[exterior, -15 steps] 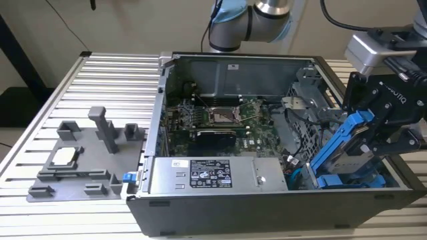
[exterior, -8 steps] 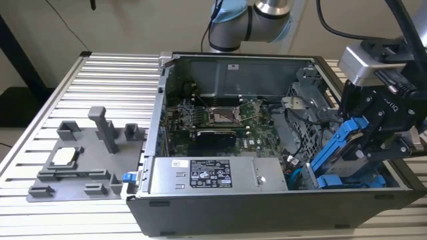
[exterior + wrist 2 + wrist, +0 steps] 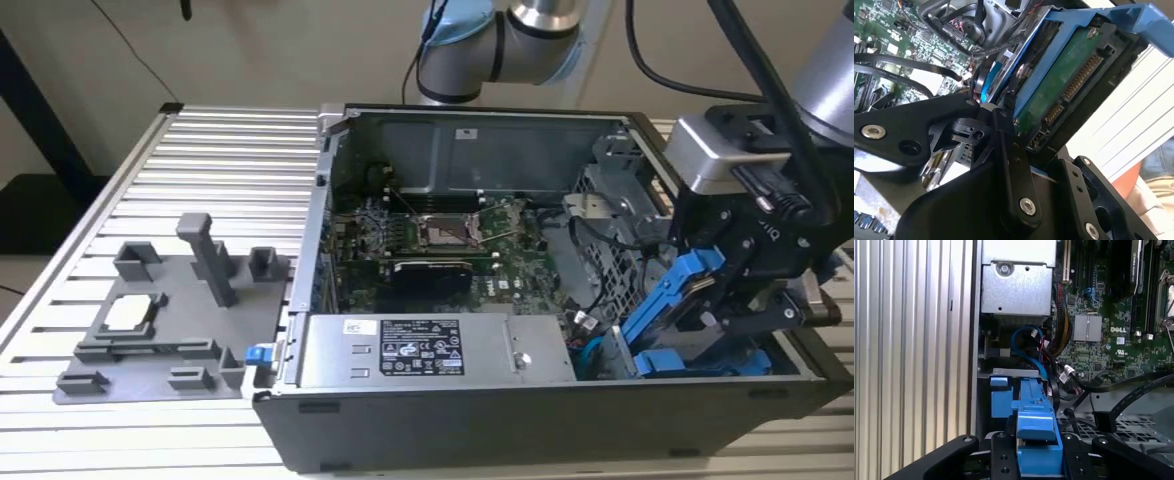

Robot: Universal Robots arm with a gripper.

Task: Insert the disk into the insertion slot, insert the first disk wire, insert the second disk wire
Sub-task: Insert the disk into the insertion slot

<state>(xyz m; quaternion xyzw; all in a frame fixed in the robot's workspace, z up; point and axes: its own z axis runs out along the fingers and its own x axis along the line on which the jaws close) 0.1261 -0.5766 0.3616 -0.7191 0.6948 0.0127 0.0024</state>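
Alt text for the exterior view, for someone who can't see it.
The gripper holds the disk, tilted, in the open case, at the exterior view's right. The case sits on a slatted table beside a grey fixture.

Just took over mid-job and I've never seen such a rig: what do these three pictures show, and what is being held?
The exterior view looks from outside: one robot arm reaches into an open computer case standing on a ribbed metal table, beside a grey fixture. Both wrist views ride on the arm and look past its gripper. The gripper is shut on the disk, in its blue frame, tilted inside the case at the exterior view's right.
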